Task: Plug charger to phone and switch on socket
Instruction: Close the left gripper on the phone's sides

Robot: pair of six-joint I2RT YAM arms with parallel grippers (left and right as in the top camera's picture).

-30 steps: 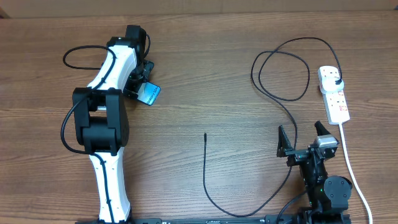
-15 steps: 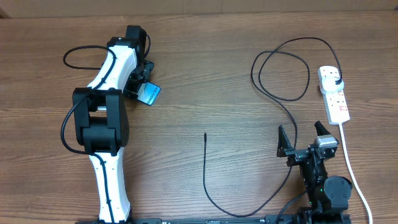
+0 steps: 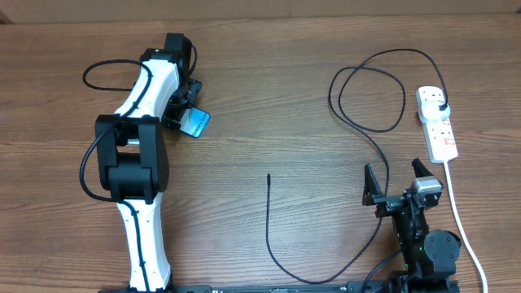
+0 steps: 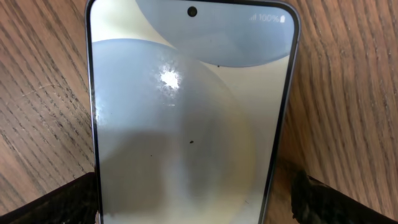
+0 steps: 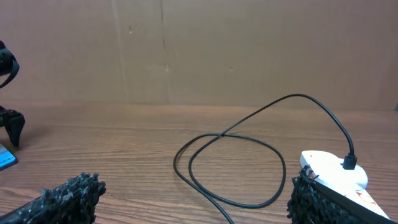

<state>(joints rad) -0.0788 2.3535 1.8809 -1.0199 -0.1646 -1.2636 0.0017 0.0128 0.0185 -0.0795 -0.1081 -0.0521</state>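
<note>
The phone [image 3: 195, 123] lies on the wooden table at the left, mostly hidden under my left arm; its light screen fills the left wrist view [image 4: 186, 112]. My left gripper [image 4: 193, 202] is open and straddles the phone's lower end, with a gap of wood showing at the right finger. The charger's black cable [image 3: 370, 98] loops at the right. Its tip [image 3: 269, 176] lies free mid-table and its plug [image 3: 440, 107] sits in the white socket strip [image 3: 437, 130]. My right gripper [image 3: 401, 183] is open and empty, near the front right, also seen in its wrist view [image 5: 189, 202].
The strip's thick white cord [image 3: 460, 220] runs toward the front edge beside my right arm. The black cable also curves along the front [image 3: 317, 277]. A brown wall [image 5: 199, 50] stands behind the table.
</note>
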